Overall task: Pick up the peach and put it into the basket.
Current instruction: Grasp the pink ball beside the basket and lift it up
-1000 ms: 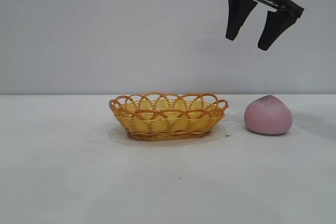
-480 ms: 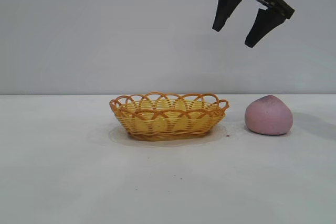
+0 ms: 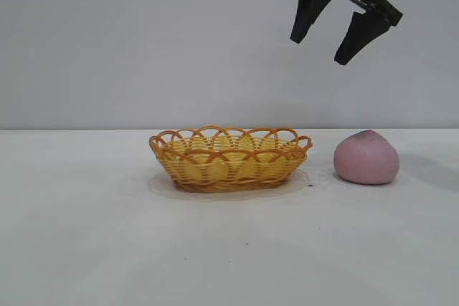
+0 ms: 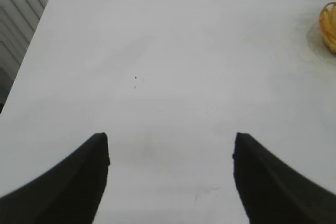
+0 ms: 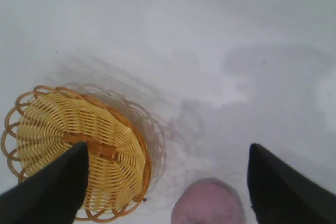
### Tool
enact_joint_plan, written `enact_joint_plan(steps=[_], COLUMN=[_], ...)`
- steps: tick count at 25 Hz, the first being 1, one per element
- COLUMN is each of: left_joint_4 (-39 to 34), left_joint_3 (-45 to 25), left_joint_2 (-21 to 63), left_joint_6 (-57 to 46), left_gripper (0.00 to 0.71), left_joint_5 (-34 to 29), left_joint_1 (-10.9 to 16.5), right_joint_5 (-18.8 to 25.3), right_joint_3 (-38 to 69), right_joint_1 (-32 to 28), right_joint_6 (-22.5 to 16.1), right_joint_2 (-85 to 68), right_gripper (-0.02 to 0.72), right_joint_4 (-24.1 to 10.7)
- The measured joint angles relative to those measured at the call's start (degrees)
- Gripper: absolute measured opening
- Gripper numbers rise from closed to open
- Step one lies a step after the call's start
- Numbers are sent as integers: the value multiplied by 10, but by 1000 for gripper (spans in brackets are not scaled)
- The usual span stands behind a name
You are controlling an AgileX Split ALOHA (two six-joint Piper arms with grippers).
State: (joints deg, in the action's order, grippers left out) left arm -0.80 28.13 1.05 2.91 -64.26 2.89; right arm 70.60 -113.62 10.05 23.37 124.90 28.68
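Note:
The pink-mauve peach rests on the white table, to the right of the yellow wicker basket and apart from it. My right gripper hangs open high in the air, above the gap between basket and peach, with nothing between its fingers. The right wrist view looks down on the basket and the top of the peach, with my right gripper open above them. My left gripper stands open over bare table, and a sliver of the basket shows at the edge of its view.
The white table stretches out to the left and in front of the basket. A plain grey wall stands behind. In the left wrist view the table's edge runs beside a ribbed grey surface.
My right gripper has moved a little to the left and upward since a second ago, then stayed still. Peach and basket have not moved.

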Motion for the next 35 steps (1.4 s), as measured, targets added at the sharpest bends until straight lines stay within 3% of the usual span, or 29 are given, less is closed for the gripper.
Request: enact_joint_plan(steps=[16,23,29,33,35], left_joint_4=[57,57,57,57,57], left_joint_3=[0,0,0,0,0], left_joint_2=[0,0,0,0,0], left_joint_6=[61,61,61,61,61], left_gripper=[442,442,442,442,442], left_joint_5=[0,0,0,0,0], left_joint_1=[0,0,0,0,0], right_joint_5=[0,0,0,1,3], right_joint_3=[0,0,0,0,0], right_joint_1=[0,0,0,0,1], right_joint_6=[0,0,-47,-84,-100], right_joint_2=[0,0,-7,-30,-46], right_gripper=[556,556,556,400,395], right_joint_4=[-1,-83,-129,-144,-146])
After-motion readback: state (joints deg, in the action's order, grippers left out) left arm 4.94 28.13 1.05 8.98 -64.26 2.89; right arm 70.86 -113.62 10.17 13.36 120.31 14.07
